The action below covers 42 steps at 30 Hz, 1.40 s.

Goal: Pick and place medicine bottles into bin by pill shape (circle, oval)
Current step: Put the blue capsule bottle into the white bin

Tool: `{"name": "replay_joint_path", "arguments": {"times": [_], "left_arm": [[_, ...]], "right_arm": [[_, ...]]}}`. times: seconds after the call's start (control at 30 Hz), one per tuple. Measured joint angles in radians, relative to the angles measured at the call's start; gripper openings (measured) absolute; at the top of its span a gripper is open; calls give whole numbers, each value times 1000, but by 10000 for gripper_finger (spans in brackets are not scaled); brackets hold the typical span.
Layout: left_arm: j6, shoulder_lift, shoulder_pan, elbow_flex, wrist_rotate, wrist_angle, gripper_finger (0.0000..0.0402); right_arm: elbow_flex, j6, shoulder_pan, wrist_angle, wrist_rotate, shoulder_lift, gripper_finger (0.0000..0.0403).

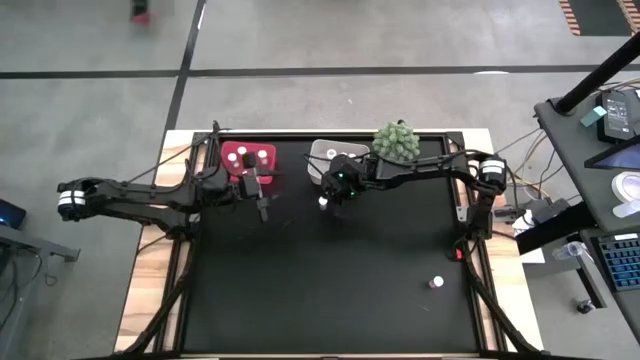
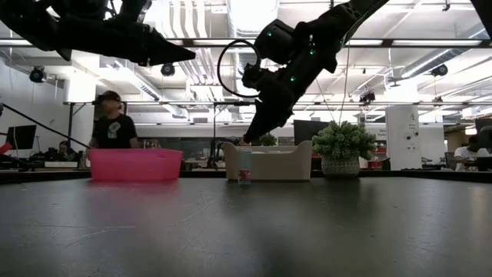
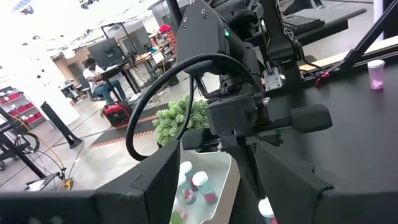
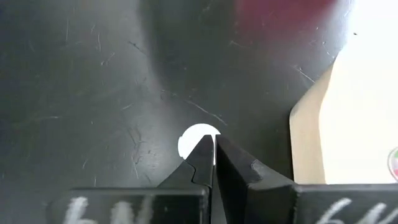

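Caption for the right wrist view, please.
Right gripper, fingers together, poised directly above a white-capped bottle on the black table, white bin beside.

The flat matte black bench (image 1: 330, 290) is showing faint pale scratches, and pale wood is edging it. At its far side a rectangular pink-red plastic bin (image 1: 248, 158) is holding small white-capped bottles, and just beside it a rectangular cream-white plastic bin (image 1: 322, 152) is sitting. Next to the cream bin a spiky green potted plant (image 1: 397, 142) is showing in a white patterned pot. Just in front of the cream bin a small clear bottle with a round white cap (image 1: 323, 203) is showing pink at its base. Well apart from the cream bin, another small white-capped bottle with pink contents (image 1: 436, 283) is standing. The dark black right gripper (image 4: 214, 147) is glowing with green lights on its wrist.
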Motion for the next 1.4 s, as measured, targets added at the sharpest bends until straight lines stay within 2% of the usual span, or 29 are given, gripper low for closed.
{"name": "replay_joint_path", "arguments": {"times": [0.33, 0.8, 1.1, 1.4], "left_arm": [[-1, 0, 0, 0, -1, 0, 195], [-2, 0, 0, 0, -1, 0, 195], [-3, 0, 0, 0, -1, 0, 195], [-2, 0, 0, 0, -1, 73, 195]], "right_arm": [[-1, 15, 0, 47, -34, 48, 8], [-4, 21, 11, 38, -31, -53, 8], [-10, 41, 17, 35, -32, 28, 8], [2, 39, 18, 38, -30, 1, 8]]}}
